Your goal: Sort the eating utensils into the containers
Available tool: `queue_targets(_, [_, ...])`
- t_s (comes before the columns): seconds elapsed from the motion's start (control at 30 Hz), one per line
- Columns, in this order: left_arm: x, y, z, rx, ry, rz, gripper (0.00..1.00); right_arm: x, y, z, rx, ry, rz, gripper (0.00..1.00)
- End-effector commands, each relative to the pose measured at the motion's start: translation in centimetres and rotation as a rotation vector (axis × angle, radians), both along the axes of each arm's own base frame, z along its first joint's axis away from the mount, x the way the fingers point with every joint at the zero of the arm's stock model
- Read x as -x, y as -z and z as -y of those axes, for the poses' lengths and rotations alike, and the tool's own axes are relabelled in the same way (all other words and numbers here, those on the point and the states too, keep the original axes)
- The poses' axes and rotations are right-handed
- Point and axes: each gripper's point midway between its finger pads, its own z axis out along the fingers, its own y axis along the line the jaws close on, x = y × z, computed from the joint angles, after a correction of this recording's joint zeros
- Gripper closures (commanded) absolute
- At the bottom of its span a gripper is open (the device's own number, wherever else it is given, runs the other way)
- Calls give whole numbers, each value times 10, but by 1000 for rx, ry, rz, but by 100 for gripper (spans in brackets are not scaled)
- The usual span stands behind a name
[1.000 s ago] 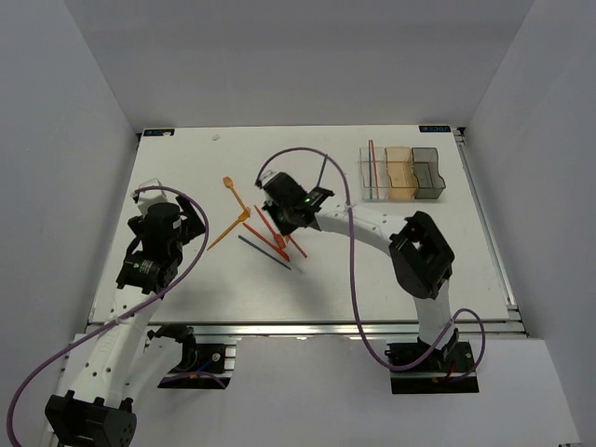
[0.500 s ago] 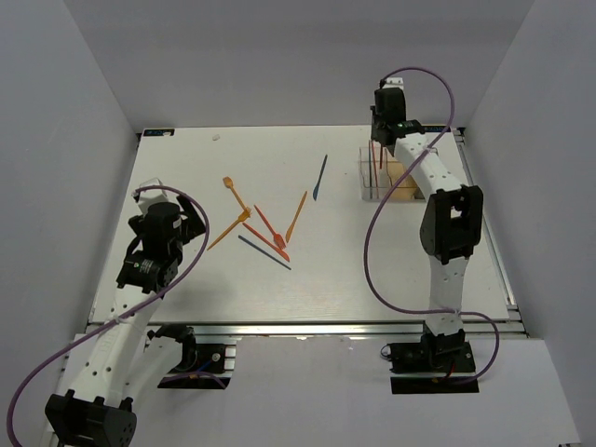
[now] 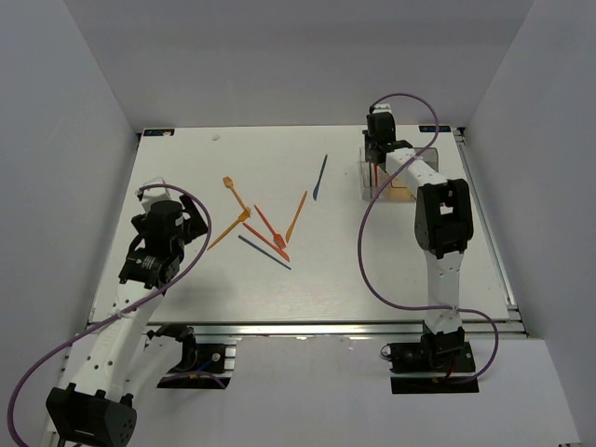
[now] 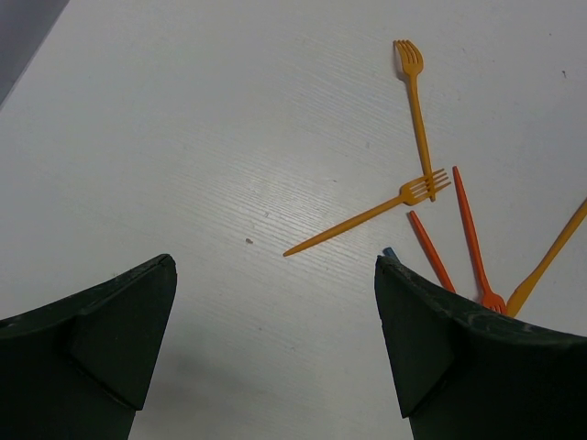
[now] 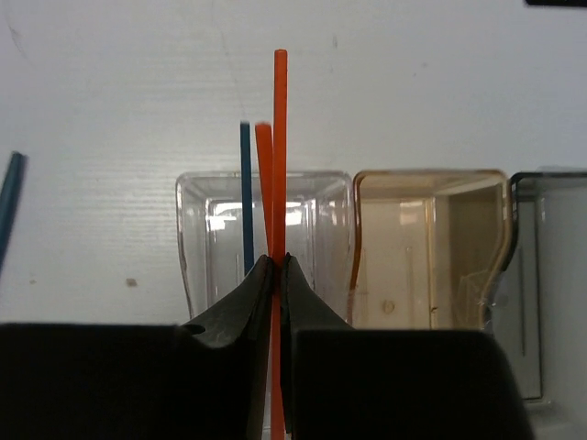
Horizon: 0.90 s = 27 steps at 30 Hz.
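My right gripper (image 5: 276,261) is shut on a red utensil (image 5: 280,92) and holds it upright over the clear bin (image 5: 211,229) of the containers. A second red handle (image 5: 264,137) and a dark blue one (image 5: 246,183) stand in that bin. The orange bin (image 5: 431,238) and grey bin (image 5: 550,275) sit to its right. In the top view the right gripper (image 3: 375,151) is at the clear bin (image 3: 365,182). My left gripper (image 4: 275,266) is open and empty above the table, short of two orange forks (image 4: 367,215) and red utensils (image 4: 470,229).
Loose utensils lie mid-table: an orange fork (image 3: 233,191), another orange fork (image 3: 228,231), red pieces (image 3: 265,228), an orange piece (image 3: 296,216), a dark one (image 3: 264,251) and a dark blue one (image 3: 320,177). The right arm covers part of the bins. White walls enclose the table.
My right arm swung from the utensil pile at mid-table to the bins at the back right, carrying a red utensil, then settled lower over the clear bin. The left arm shifted slightly.
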Motion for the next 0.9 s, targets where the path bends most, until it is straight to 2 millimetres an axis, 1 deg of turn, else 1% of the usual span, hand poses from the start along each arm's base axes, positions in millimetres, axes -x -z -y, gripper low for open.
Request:
queue_targets(0.0, [-3,-6,4,5,24,16,2,-10,-37,-4,-39,-13,120,100])
queue_targets(0.13, [-3,-6,4,3,21,17,2,-10,-27,-5,-35,-19,103,100])
queue_targets(0.27, [-3,-6,3,2,17,17,2,-6,-27,-5,-39,-9,91,100])
queue_targets(0.3, [-3,-6,3,1,17,16,2,-5,-26,-5,-46,-4,89,98])
queue_targets(0.33, [-3,-5,3,1,18,14,2,-4,-30,-5,-49,-5,93,87])
queue_targets(0.37, [-3,-5,4,1,20,11,2,-2,-30,-4,-50,-4,90,68])
queue_targets(0.4, [-3,-5,4,1,20,11,2,-2,-32,-3,-52,-1,92,64])
queue_targets(0.43, [-3,-5,3,1,18,11,2,-1,-36,-3,-53,0,96,61])
queue_targets(0.47, [-3,-5,3,2,20,14,2,0,-40,-3,-51,1,95,55])
queue_targets(0.5, [-3,-6,3,1,18,15,2,1,-44,-2,-50,4,99,52])
queue_targets(0.57, [-2,-6,3,0,16,17,2,3,-62,-2,-59,2,120,48])
queue_targets(0.6, [-2,-6,2,0,14,16,2,5,-66,-3,-63,-1,121,48])
queue_targets(0.63, [-2,-6,2,0,16,14,2,8,-81,-3,-73,-6,141,48])
queue_targets(0.7, [-2,-6,2,-1,13,16,2,15,-92,-8,-93,-18,147,48])
queue_targets(0.73, [-2,-6,2,-2,13,16,2,21,-108,-15,-106,-36,167,48])
queue_targets(0.8, [-2,-6,1,-2,10,17,2,32,-117,-26,-113,-68,170,48])
queue_targets(0.83, [-1,-6,0,-4,6,16,2,42,-126,-38,-119,-98,170,48])
queue_targets(0.87, [-1,-6,0,-3,4,16,2,48,-126,-43,-116,-109,161,48])
